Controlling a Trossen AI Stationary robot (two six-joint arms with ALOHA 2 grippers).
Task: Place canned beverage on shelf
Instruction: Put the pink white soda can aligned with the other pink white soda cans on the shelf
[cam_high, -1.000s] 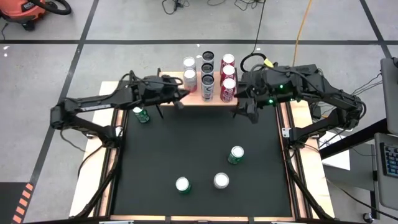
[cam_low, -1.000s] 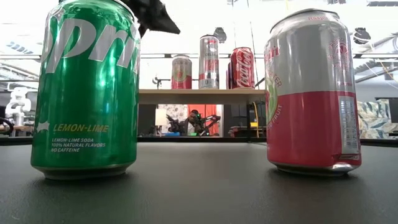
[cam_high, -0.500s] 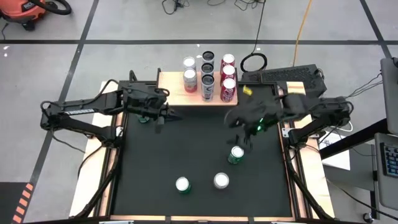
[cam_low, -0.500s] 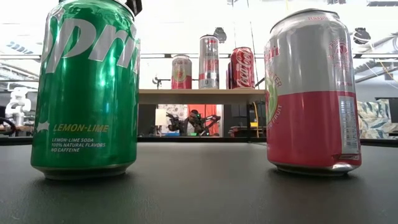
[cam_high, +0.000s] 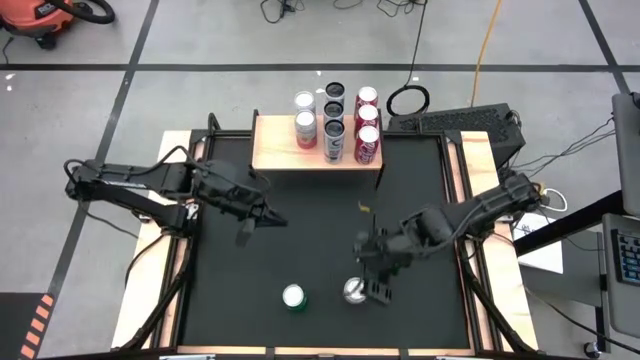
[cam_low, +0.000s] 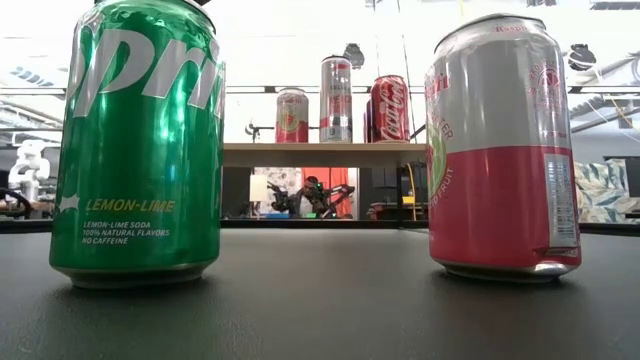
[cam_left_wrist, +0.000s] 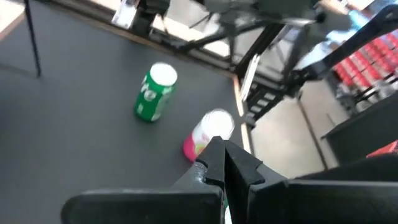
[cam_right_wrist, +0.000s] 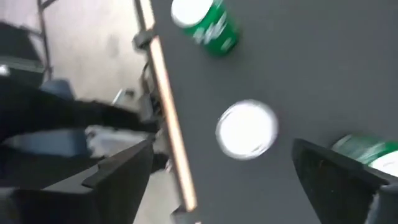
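The shelf (cam_high: 280, 150), a low wooden stand at the table's far edge, holds several upright cans (cam_high: 333, 125); it also shows in the low view (cam_low: 320, 153). A green Sprite can (cam_high: 293, 297) and a pink, silver-topped can (cam_high: 353, 290) stand near the table's near edge. My right gripper (cam_high: 378, 282) is open just right of the pink can, which shows ahead of its fingers in the right wrist view (cam_right_wrist: 247, 127). Another green can (cam_right_wrist: 364, 149) stands beside one right finger. My left gripper (cam_high: 258, 218) is shut and empty over the table's left middle.
The black table has wooden side rails (cam_high: 180, 260). In the low view the Sprite can (cam_low: 140, 140) and the pink can (cam_low: 500, 150) stand close to the camera. The table's middle between shelf and near cans is bare.
My right gripper has gone from beside the shelf toward the table's near edge, arriving at the pink can and covering the green can right of centre. My left gripper has drawn back from the shelf toward the near edge. The cans have stayed in place.
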